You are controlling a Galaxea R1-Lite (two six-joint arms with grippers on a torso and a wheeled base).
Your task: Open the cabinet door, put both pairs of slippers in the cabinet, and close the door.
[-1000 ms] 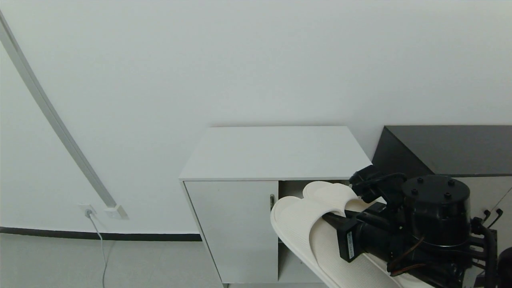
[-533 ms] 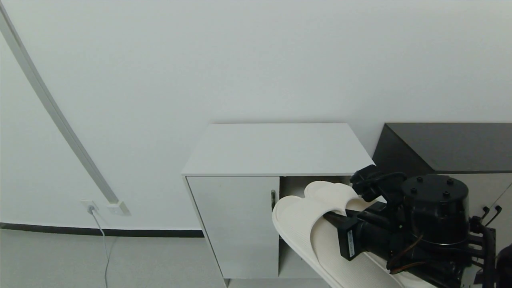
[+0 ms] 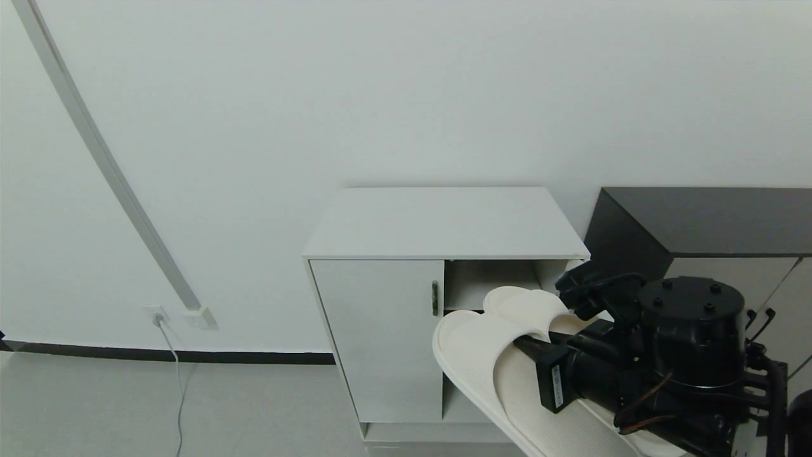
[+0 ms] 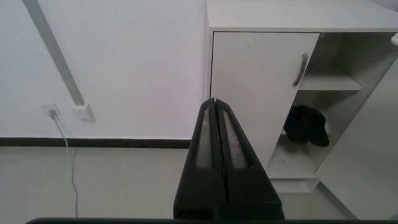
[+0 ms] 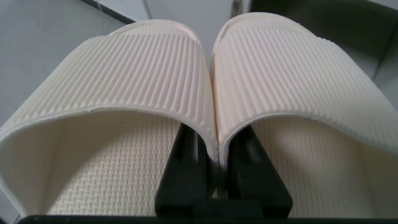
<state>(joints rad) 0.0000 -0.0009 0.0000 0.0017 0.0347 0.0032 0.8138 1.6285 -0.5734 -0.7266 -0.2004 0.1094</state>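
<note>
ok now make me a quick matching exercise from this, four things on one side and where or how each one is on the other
Things:
1. cream slippers
2. dark slippers
3. left tool
4. left cabinet door

States:
A. shut, holding nothing
B. closed, with a vertical handle
C. pinched in the right tool
D. lying on the middle shelf

Pairs: 1-C, 2-D, 3-A, 4-B
</note>
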